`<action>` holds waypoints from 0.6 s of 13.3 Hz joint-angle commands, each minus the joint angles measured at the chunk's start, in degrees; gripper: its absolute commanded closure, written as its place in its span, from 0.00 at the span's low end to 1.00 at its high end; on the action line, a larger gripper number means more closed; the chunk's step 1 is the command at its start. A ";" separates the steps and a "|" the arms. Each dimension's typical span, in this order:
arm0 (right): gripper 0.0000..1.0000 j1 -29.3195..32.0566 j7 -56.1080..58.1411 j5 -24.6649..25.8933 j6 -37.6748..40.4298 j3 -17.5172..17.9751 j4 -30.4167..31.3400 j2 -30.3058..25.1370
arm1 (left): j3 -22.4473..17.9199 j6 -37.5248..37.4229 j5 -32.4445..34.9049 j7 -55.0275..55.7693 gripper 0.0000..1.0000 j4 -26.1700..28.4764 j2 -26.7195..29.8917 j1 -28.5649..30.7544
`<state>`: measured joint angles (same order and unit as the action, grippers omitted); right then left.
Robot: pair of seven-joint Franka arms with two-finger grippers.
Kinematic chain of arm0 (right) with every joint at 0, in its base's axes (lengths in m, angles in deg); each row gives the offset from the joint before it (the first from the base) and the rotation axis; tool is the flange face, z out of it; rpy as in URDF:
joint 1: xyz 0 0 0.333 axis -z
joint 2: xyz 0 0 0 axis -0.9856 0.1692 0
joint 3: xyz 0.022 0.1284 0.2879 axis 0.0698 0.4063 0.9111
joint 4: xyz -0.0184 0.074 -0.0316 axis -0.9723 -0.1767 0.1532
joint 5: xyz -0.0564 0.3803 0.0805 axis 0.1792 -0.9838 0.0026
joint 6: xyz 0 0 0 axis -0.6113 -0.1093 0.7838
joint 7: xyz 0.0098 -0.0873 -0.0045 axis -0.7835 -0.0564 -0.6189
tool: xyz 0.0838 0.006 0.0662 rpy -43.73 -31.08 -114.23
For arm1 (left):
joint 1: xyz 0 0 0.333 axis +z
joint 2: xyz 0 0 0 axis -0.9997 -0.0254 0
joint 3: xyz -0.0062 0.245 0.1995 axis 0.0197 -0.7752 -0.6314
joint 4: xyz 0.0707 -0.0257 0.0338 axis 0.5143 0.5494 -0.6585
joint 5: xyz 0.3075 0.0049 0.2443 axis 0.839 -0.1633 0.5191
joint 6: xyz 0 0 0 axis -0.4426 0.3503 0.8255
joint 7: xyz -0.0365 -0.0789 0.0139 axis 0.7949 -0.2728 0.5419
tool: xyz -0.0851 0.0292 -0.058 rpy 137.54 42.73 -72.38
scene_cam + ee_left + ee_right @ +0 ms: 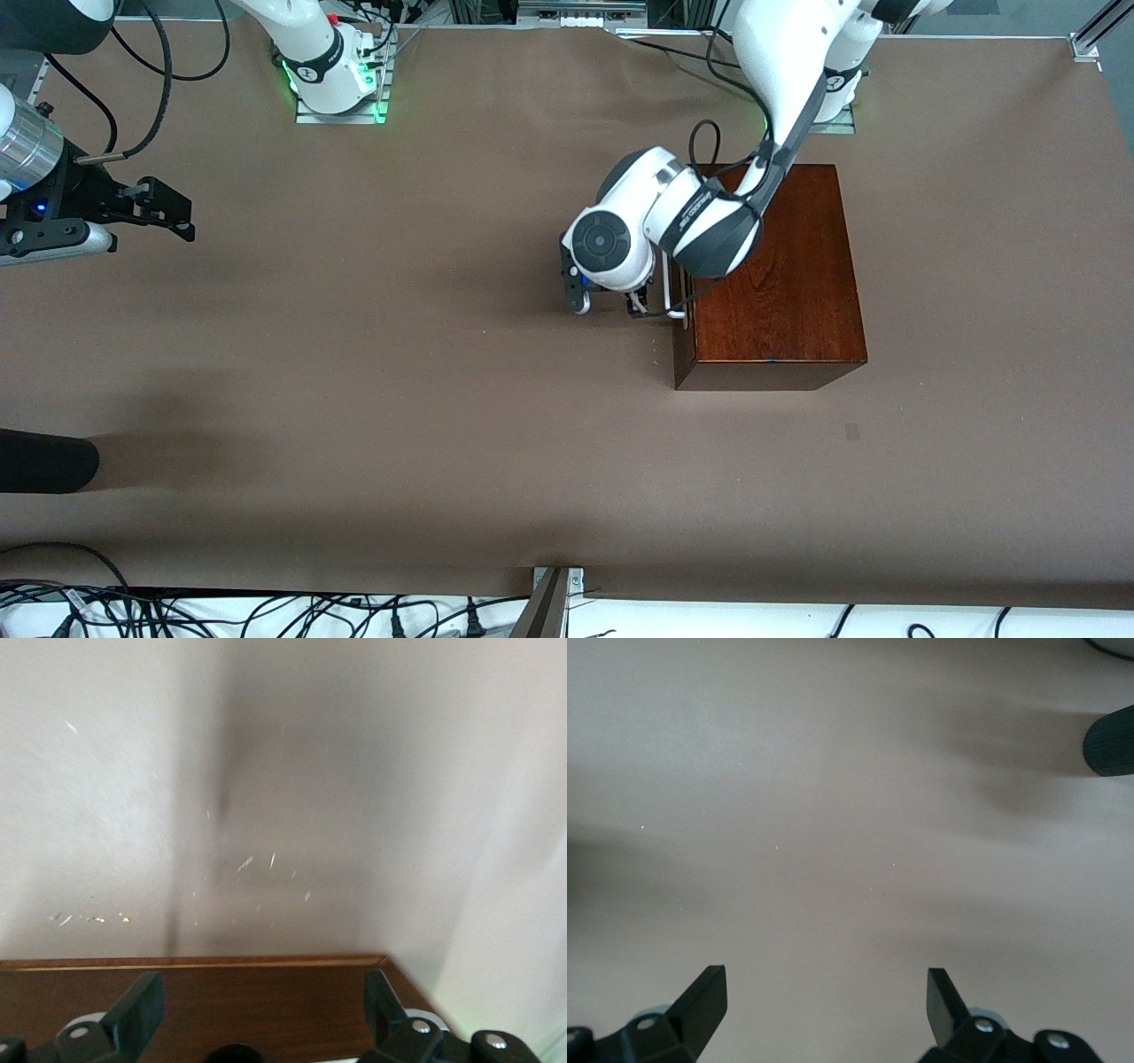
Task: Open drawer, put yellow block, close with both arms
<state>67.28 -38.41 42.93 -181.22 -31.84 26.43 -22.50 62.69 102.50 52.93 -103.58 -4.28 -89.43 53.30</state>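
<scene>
1. The left gripper [640, 306] sits right of centre in the front view, low at the face of the wooden box [780, 275]. In the left wrist view its fingers [133, 1014] stand apart, with the box's dark wood edge between them.
2. The drawer [680, 310] looks closed. Its white bar handle [669, 297] runs up and down the frame along the box's face, touching or just beside the gripper. I cannot tell whether it lies between the fingers.
3. The drawer faces the left edge of the frame, toward the right arm's end of the table, so the pull would go that way, square to the handle's long axis.
4. The left arm is far nearer the handle. The right gripper [168, 213] waits at the upper left of the frame, fingers [700, 1001] spread wide over bare table [399, 399].
5. The yellow block shows in no view.
</scene>
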 commanded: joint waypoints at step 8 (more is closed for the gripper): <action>0.00 0.15 0.72 -0.22 0.48 0.00 -1.07 0.35 | -6.76 -8.93 1.01 15.81 0.00 1.12 17.20 7.89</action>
<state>67.28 -38.41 42.92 -181.22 -31.84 26.39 -22.50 56.71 96.42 53.02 -88.44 -4.64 -76.50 57.57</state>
